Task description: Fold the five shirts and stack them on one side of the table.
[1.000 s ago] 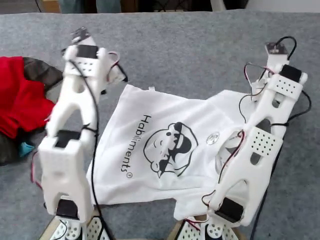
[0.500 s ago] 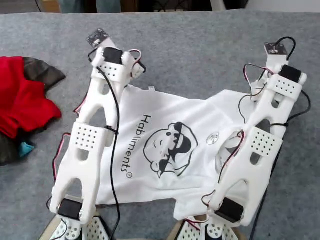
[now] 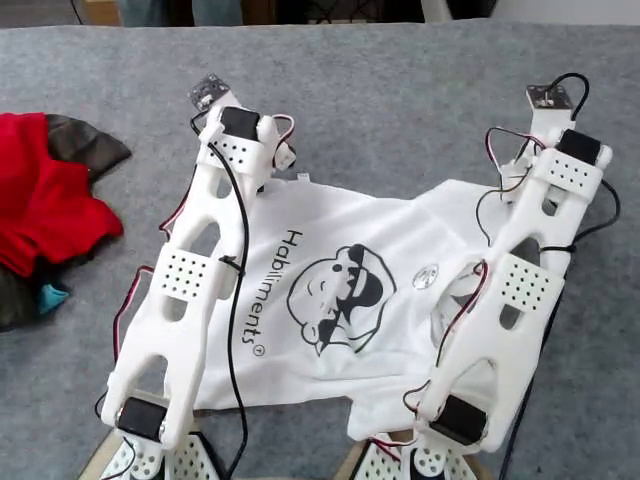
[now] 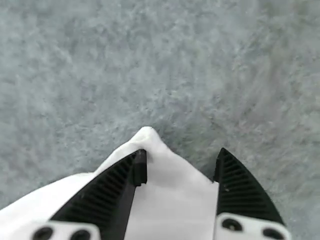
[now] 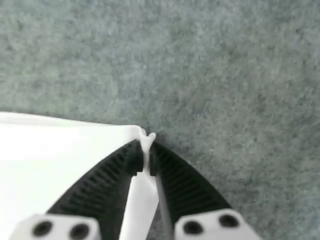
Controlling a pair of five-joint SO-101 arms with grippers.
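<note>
Now the right gripper pinches a white shirt corner; the left gripper, fingers spread astride another, should close squarely on it.

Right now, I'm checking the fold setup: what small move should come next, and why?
Probably shut the left gripper: it stands open astride a corner of the white shirt, while the right gripper is shut on another corner.
</note>
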